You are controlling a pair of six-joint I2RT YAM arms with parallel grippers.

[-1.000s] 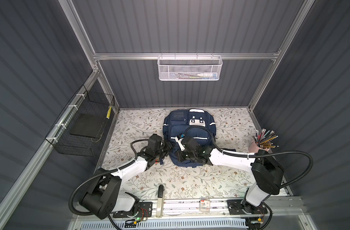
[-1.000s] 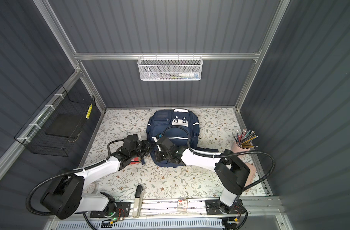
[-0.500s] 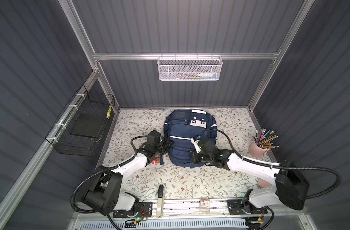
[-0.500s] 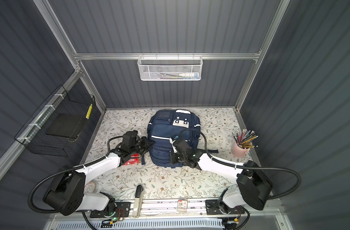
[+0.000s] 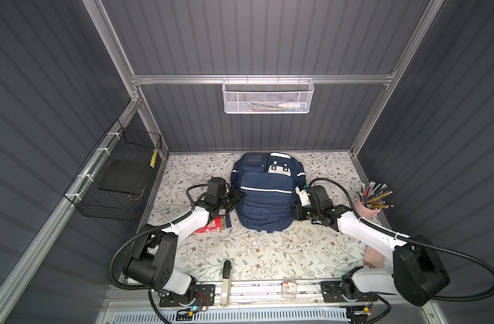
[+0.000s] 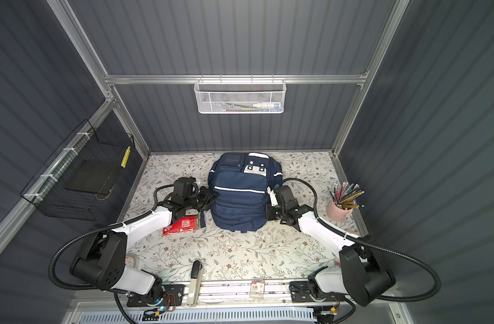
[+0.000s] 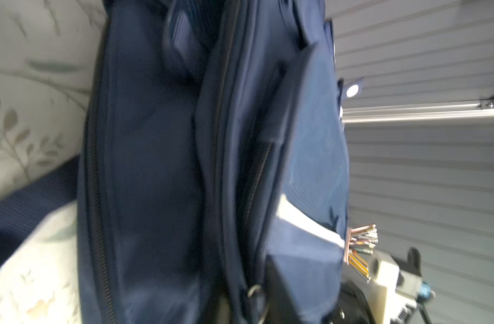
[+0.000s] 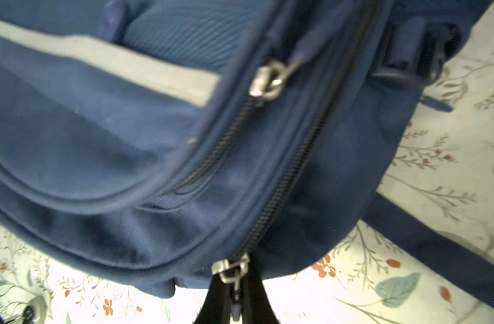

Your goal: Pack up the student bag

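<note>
Showed, in both top views, a floral-patterned tabletop (image 5: 268, 252) inside a grey-walled cell, with twelve o'clock taken at the back wall. Showed the student bag (image 5: 264, 196), a large navy-blue fabric backpack with white stripes, lying flat just toward twelve o'clock of the table centre, front pockets upward. Showed a black wire basket (image 5: 114, 179) on the wall at nine o'clock and a white mesh basket (image 5: 268, 96) on the rail at twelve o'clock.

Placed the left gripper (image 5: 238, 197) against the bag's nine o'clock flank. Had its jaws slightly open, but could not tell whether they were moving. Placed the right gripper (image 5: 295, 213) at the bag's four o'clock edge, jaws pinched tight on a small metal zip pull (image 8: 232, 273) at the end of a zip track.

Showed a pink cup of pencils (image 5: 366, 209) at three o'clock, well apart from the bag. Showed a flat red packet (image 5: 212, 224) at the bag's eight o'clock, partly under the left arm.

Judged the packing far from finished: visible zip teeth meshed, no lining exposed, nothing seen inside, cup and packet both outside. Judged the step in hand as working that zip. Left to do, by this reading: opening, loading and closing.
</note>
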